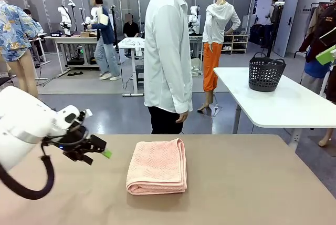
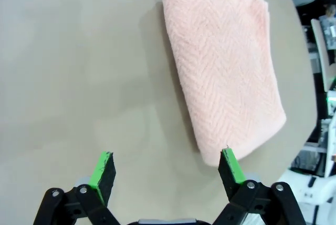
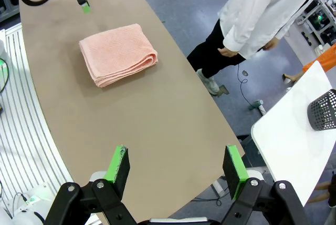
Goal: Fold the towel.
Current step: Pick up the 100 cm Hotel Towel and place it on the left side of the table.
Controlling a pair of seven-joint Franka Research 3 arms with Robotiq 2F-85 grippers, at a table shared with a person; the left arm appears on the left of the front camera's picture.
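Front view: the towel (image 1: 157,166), salmon pink with a faint zigzag weave, lies folded into a thick rectangle near the middle of the brown table (image 1: 252,183), its rounded fold edge toward the camera. The left gripper (image 1: 103,152) hangs above the table to the left of the towel, clear of it, with nothing between its fingers. A person (image 1: 168,51) in a white shirt and dark trousers stands at the far edge of the table, arms down at the sides. Behind, to the right, a dark basket (image 1: 266,71) stands on a white table (image 1: 283,104). Left wrist view: the left gripper (image 2: 167,171) has its jaws spread wide and empty above the bare tabletop; the towel (image 2: 226,67) lies ahead and to the right, one corner close to the right-hand green pad (image 2: 230,165); whether they touch cannot be told. Right wrist view: the right gripper (image 3: 177,168) has its jaws apart and holds nothing, high over the near part of the table. The towel (image 3: 117,53) lies well ahead, with the left gripper (image 3: 84,5) beyond it. The person (image 3: 262,14) stands beside the table's curved edge.
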